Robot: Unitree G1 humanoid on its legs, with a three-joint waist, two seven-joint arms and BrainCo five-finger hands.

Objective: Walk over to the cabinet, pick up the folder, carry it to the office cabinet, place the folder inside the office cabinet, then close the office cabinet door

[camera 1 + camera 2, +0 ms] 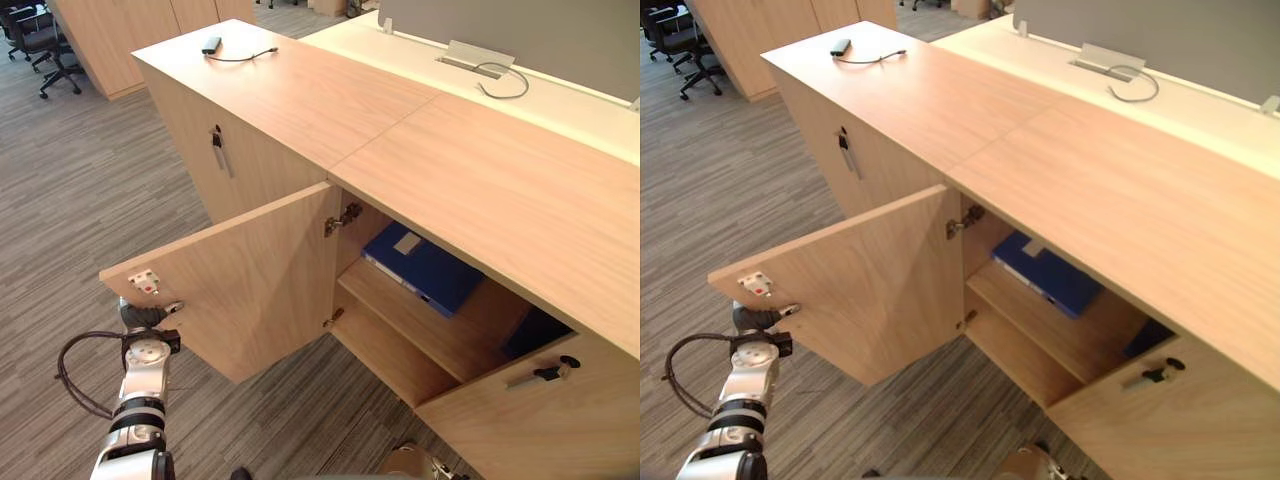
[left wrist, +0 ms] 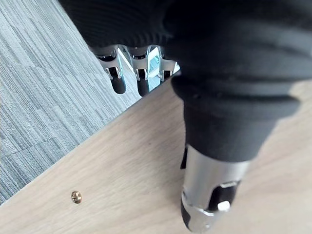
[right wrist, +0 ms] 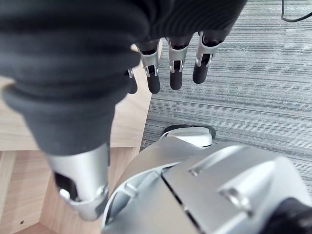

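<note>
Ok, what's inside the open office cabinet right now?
A blue folder lies flat on the upper shelf. Further right a dark blue thing shows, mostly covered by the other door. The lower shelf is hidden at its back under the upper one.

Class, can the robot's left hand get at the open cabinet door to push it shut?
Probably yes: the left hand sits at the outer edge of the door, nothing between them, and the blue folder lies inside.
</note>
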